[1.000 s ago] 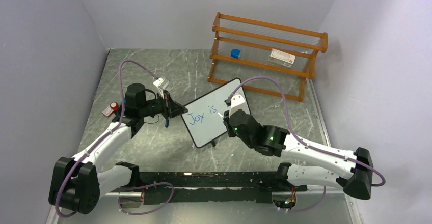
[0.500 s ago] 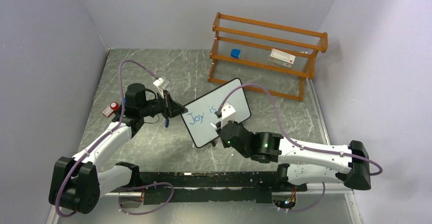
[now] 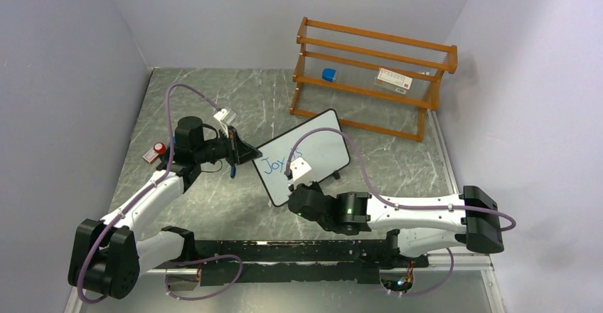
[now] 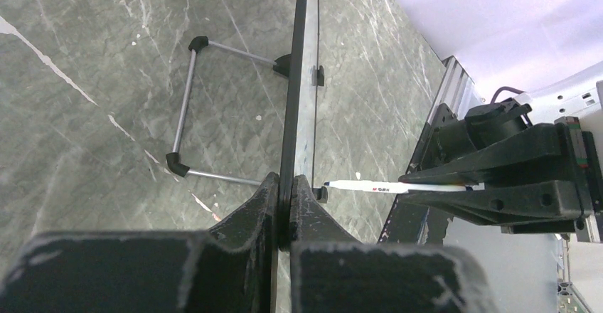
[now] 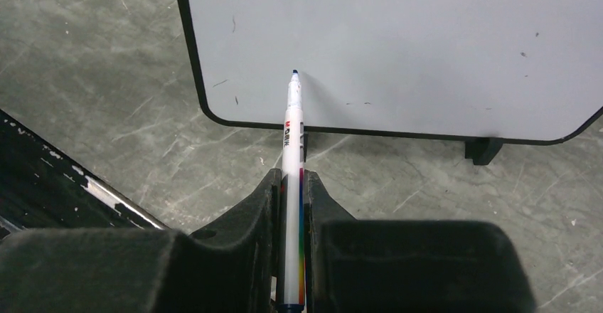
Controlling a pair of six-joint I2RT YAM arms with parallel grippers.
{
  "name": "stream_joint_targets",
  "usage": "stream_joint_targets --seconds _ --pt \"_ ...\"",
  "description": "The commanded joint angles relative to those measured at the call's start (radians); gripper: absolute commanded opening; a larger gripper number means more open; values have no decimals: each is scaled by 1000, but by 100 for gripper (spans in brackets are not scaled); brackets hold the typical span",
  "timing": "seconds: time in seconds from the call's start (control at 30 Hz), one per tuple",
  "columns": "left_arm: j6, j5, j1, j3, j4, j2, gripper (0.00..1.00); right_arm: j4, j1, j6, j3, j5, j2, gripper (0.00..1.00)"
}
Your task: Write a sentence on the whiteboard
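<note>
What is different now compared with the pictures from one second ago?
The right gripper, shut on the marker, swung left and toward the near edge, from the end of "Joy is" to the lower left part of the whiteboard. The left gripper kept clamping the whiteboard edge; the visible writing and the orange rack did not change.

A wooden rack (image 3: 366, 91) stands close behind the whiteboard (image 3: 323, 149).

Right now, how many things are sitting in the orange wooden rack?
2: a small blue block on the left of the orange wooden rack, and a flat white-and-red box on its right. I see no others.
</note>
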Motion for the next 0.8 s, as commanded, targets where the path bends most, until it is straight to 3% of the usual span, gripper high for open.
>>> stream_joint_targets --seconds 0.0,0.77 --pt "58 -106 19 -10 -62 20 5 51 24 23 43 58 23 0" --pt "53 -95 19 -8 -54 29 5 112 36 18 69 104 79 0"
